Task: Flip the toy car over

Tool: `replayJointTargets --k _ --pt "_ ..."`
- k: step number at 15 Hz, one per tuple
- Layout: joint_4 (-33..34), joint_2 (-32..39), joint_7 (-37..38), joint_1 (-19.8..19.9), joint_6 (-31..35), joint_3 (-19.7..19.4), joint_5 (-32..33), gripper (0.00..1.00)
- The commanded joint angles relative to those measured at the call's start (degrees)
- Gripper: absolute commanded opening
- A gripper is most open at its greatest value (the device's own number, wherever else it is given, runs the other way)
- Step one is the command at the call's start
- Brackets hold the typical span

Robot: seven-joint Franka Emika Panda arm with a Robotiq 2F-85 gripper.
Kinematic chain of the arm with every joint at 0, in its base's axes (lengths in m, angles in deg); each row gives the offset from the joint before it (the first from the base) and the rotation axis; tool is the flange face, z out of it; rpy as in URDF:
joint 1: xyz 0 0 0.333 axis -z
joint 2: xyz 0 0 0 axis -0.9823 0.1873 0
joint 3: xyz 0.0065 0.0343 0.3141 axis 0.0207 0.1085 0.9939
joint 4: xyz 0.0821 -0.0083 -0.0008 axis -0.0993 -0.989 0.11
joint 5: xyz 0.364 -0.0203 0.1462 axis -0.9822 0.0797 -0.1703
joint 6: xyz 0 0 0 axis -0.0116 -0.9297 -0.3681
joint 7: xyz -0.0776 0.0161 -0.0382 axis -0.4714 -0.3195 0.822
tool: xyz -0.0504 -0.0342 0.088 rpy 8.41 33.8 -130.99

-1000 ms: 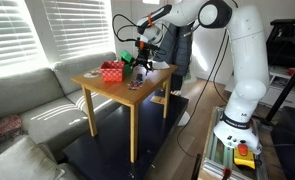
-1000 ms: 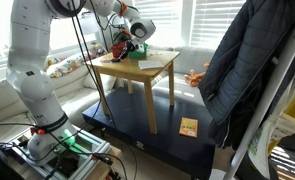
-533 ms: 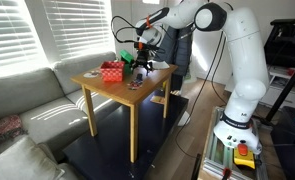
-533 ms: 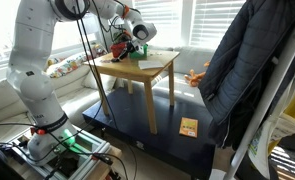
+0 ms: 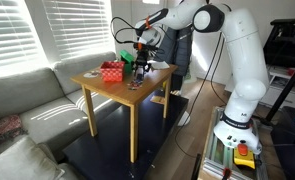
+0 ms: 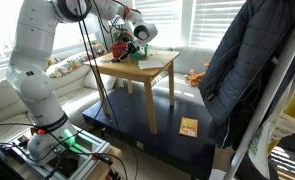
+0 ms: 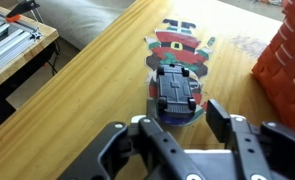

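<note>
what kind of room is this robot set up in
Likely a home living room used as a test space: a light sofa, slatted window blinds and a small wooden table holding the toy car.

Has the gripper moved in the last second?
No, not visibly: the gripper stays beside the red box, above the table.

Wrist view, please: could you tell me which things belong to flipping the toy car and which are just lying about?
Job in hand:
toy car
gripper, jaws either side of the car
table it lies on

Just lying about:
red brick-patterned box
colourful figure, partly under the car
</note>
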Motion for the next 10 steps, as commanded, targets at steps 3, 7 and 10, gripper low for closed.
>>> replayJointTargets --k 3,7,10 --pt "1.6 -0.09 1.04 -0.29 -1.83 -0.24 -0.01 0.12" --pt "-0.35 -3.62 0.87 -1.25 -2.37 -0.62 2.24 0.12" --pt "-3.3 -8.9 0.69 -2.69 -0.31 -1.6 7.53 0.12"
